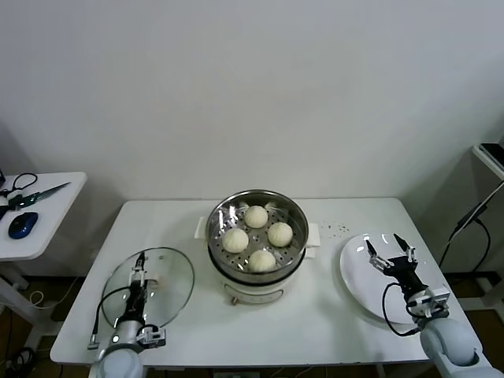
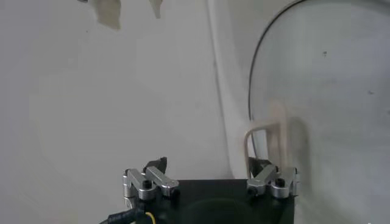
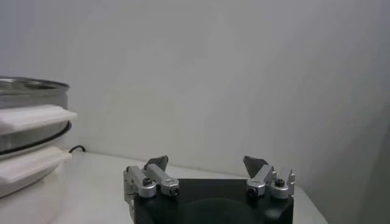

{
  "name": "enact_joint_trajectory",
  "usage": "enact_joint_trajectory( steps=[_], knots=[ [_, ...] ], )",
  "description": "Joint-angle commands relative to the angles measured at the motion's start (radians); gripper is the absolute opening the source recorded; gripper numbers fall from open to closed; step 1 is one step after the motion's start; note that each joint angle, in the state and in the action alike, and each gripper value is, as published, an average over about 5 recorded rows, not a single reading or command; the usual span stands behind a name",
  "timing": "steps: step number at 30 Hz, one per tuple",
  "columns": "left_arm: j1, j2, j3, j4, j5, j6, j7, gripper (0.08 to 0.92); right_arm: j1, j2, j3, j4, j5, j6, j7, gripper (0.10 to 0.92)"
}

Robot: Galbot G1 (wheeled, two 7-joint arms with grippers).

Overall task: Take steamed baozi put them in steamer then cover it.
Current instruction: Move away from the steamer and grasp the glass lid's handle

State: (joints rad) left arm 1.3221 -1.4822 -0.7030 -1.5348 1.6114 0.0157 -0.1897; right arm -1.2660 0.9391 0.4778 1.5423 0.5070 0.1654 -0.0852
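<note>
Several cream-white steamed baozi [image 1: 256, 216] lie inside the shiny steamer [image 1: 297, 224] on its white base at the table's middle. The cover [image 1: 169, 287], a clear glass lid, lies flat on the table's left front. My left gripper [image 1: 139, 264] hovers open over it. In the left wrist view the cover's cream handle [image 2: 265, 143] stands just ahead of one finger of the left gripper [image 2: 207, 167], not between the jaws. My right gripper [image 1: 383, 242] is open and empty above a white plate [image 1: 358, 283] at the right. The right gripper [image 3: 207, 163] faces the wall, with the steamer [image 3: 30, 103] off to one side.
A small side table at the far left holds scissors [image 1: 35, 193] and a blue mouse [image 1: 22, 224]. A cable [image 1: 472, 213] hangs by a stand at the far right. Dark specks [image 1: 339, 228] dot the table behind the plate.
</note>
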Motion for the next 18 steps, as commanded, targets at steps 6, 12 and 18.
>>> enact_joint_trajectory(
  steps=[6,12,18],
  knots=[
    [-0.042,0.006,0.002,0.092,-0.042,-0.018,-0.052,0.758,-0.006,0.018,0.006,-0.019,-0.046,0.009,-0.01,0.823],
    [-0.031,0.017,0.011,0.084,-0.074,-0.021,-0.05,0.585,-0.001,0.027,0.004,-0.028,-0.062,0.014,-0.014,0.823],
    [-0.025,0.024,0.013,0.066,-0.085,-0.027,-0.048,0.412,0.005,0.034,0.001,-0.04,-0.072,0.021,-0.018,0.823]
  ],
)
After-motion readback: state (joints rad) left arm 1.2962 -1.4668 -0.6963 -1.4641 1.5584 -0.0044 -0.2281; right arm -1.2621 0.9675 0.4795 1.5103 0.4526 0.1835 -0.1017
